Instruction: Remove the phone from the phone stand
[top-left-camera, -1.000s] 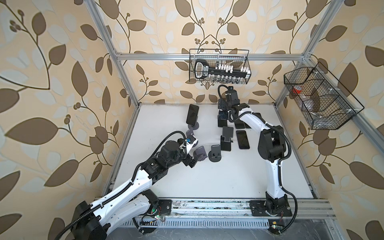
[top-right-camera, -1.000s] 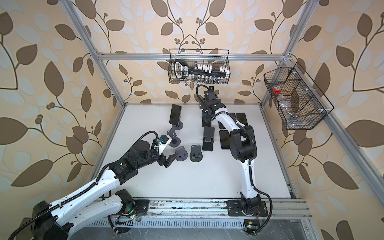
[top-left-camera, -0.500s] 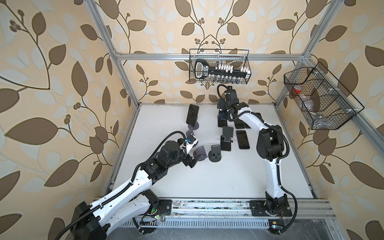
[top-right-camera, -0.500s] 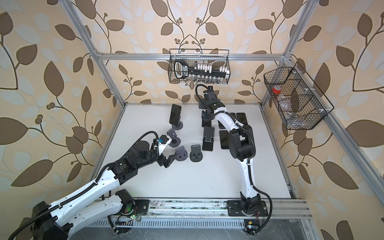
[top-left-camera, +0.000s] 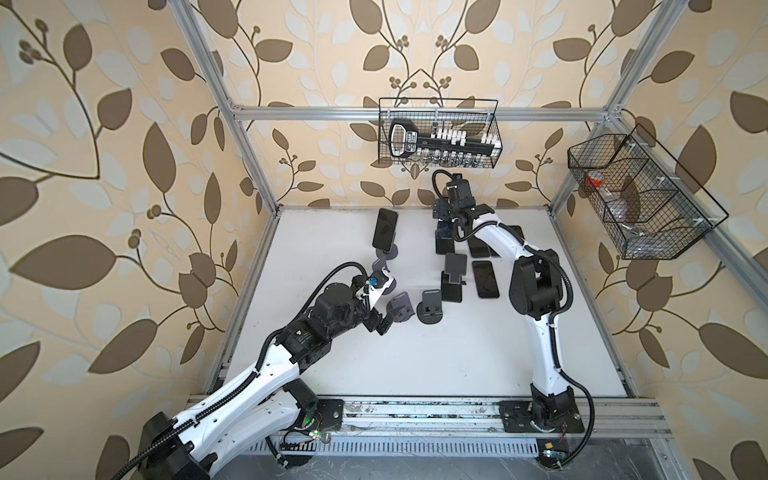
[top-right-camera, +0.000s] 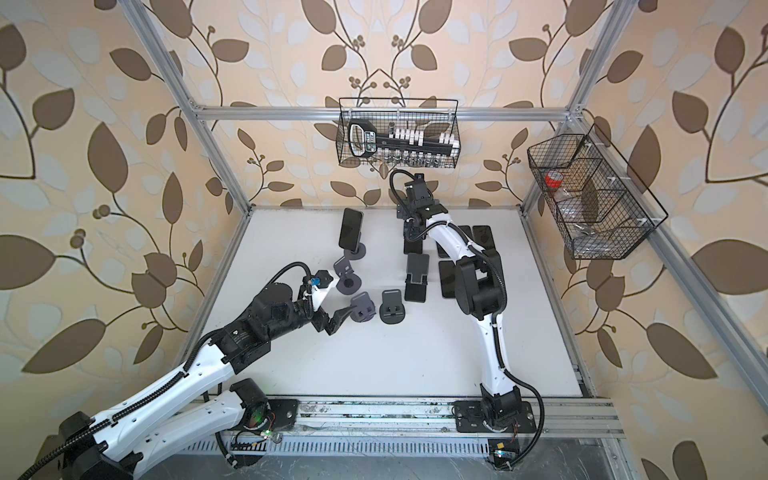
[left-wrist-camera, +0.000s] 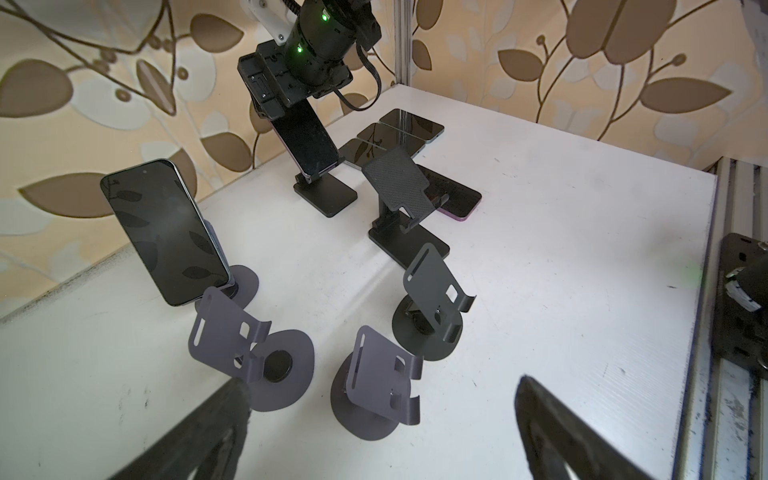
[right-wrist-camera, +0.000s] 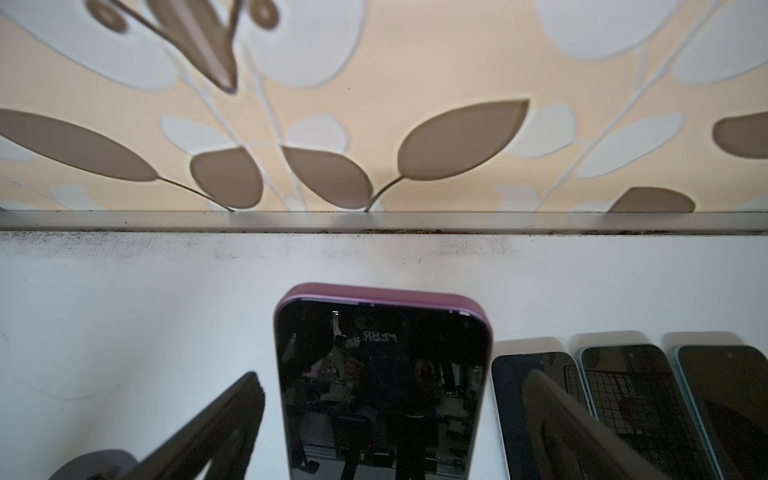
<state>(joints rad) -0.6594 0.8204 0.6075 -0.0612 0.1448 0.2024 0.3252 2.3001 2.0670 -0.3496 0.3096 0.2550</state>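
Note:
A pink-edged phone (right-wrist-camera: 382, 374) leans on a black phone stand (left-wrist-camera: 328, 193) near the back wall, and shows in a top view as the phone (top-left-camera: 444, 230). My right gripper (right-wrist-camera: 386, 415) is open and straddles this phone, one finger on each side with a gap at both. In both top views the right gripper (top-left-camera: 444, 216) (top-right-camera: 411, 226) hangs over it. A second dark phone (top-left-camera: 384, 227) (left-wrist-camera: 164, 232) stands on a round-based purple stand at back left. My left gripper (top-left-camera: 384, 320) (left-wrist-camera: 382, 415) is open and empty, hovering by an empty purple stand (left-wrist-camera: 382, 374).
Empty stands crowd the middle: another purple one (left-wrist-camera: 226, 328), a dark grey one (left-wrist-camera: 436, 291) and a black one (left-wrist-camera: 399, 187). Several phones lie flat (top-left-camera: 486, 278) (right-wrist-camera: 623, 395) to the right. Wire baskets hang on the back wall (top-left-camera: 438, 133) and the right wall (top-left-camera: 636, 195).
The right wrist has shifted slightly to the left and down over the pink-edged phone. The left arm has risen slightly.

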